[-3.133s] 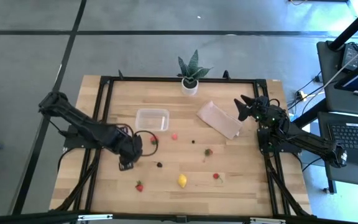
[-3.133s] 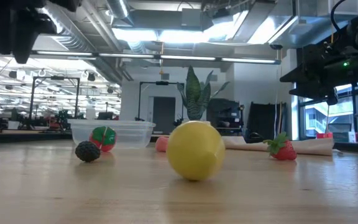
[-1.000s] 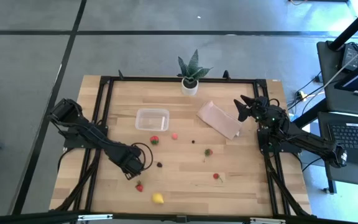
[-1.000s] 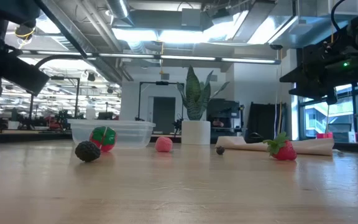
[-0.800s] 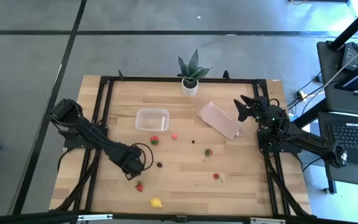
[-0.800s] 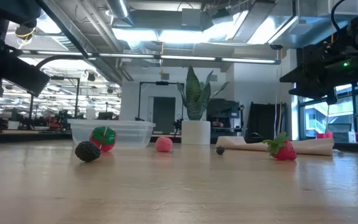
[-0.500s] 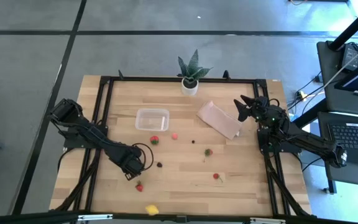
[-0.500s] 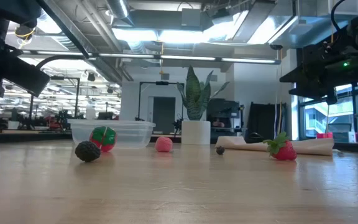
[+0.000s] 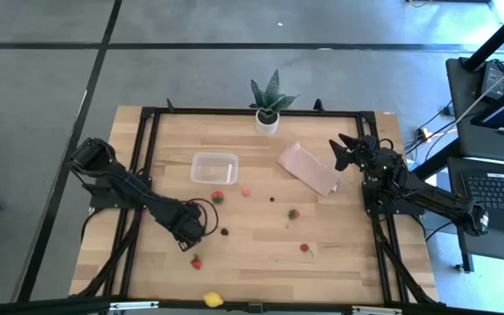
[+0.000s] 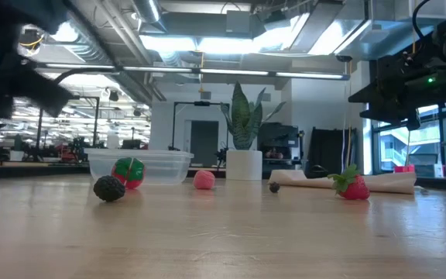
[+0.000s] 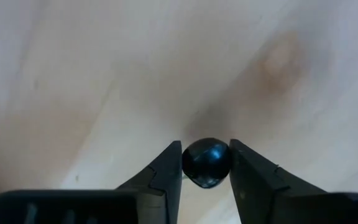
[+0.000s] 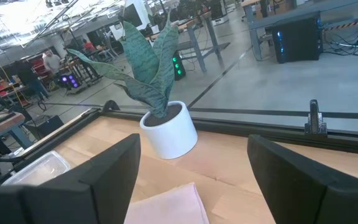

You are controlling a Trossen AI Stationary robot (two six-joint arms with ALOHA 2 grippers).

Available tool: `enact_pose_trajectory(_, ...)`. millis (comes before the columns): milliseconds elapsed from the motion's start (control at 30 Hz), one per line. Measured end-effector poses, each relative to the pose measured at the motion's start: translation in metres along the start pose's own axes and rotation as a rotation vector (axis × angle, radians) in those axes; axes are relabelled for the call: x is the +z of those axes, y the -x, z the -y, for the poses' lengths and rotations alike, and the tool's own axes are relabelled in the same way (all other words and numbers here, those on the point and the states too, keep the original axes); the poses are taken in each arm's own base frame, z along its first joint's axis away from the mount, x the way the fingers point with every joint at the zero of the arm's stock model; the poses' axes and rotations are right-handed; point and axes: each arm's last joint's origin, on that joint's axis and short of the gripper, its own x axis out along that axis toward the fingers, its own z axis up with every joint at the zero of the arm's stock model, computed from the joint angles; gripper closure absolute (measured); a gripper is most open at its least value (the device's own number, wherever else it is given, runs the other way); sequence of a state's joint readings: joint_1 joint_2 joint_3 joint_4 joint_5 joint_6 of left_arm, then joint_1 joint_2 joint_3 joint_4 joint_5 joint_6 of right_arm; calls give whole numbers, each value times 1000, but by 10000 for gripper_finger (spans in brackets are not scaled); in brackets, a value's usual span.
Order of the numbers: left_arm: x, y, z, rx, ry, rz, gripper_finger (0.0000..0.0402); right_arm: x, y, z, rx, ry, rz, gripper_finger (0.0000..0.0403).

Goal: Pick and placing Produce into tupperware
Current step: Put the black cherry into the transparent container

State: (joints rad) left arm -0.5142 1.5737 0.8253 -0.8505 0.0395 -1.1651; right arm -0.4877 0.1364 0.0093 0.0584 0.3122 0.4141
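Observation:
My left gripper (image 9: 186, 238) points down at the near-left part of the table, shut on a small dark berry (image 11: 207, 163). The clear tupperware (image 9: 214, 168) stands farther back with nothing in it that I can see. Loose produce lies on the wood: a red strawberry (image 9: 218, 198) beside the tupperware, a pink piece (image 9: 246, 191), a larger dark berry (image 9: 225, 232), a tiny dark one (image 9: 272, 199), and strawberries (image 9: 196, 262), (image 9: 293, 213), (image 9: 304, 248). The yellow lemon (image 9: 212, 299) sits at the table's near edge. My right gripper (image 12: 191, 180) waits open at the far right, held level. My left gripper pinches the small dark berry between its two fingertips (image 11: 173, 163), one on each side (image 11: 191, 163) of it. The fingers come from above, pointing down. The berry sits just at their free ends over the wood; whether it is clear of the table I cannot tell.
A potted green plant (image 9: 269, 105) stands at the far edge. A flat tan sheet (image 9: 308, 168) lies right of the tupperware, near my right gripper. A black frame rail (image 9: 147, 157) runs round the tabletop. Bare wood lies between the scattered pieces.
The lemon has rolled over the wood toward the table's near edge and now lies right at it. The other pieces and my right arm have kept still.

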Motion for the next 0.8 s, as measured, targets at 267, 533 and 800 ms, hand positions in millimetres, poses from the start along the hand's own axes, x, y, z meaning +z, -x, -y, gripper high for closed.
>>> enact_pose_trajectory(267, 34, 50, -13, -4, -22, 149, 301, 0, 0, 0, 0, 0, 0, 106)
enact_pose_trajectory(533, 81, 117, -41, 24, -48, 415, 290, 0, 0, 0, 0, 1, 0, 106)
enact_pose_trajectory(800, 132, 119, -79, 100, -73, 452, 301, 0, 0, 0, 0, 1, 0, 106)
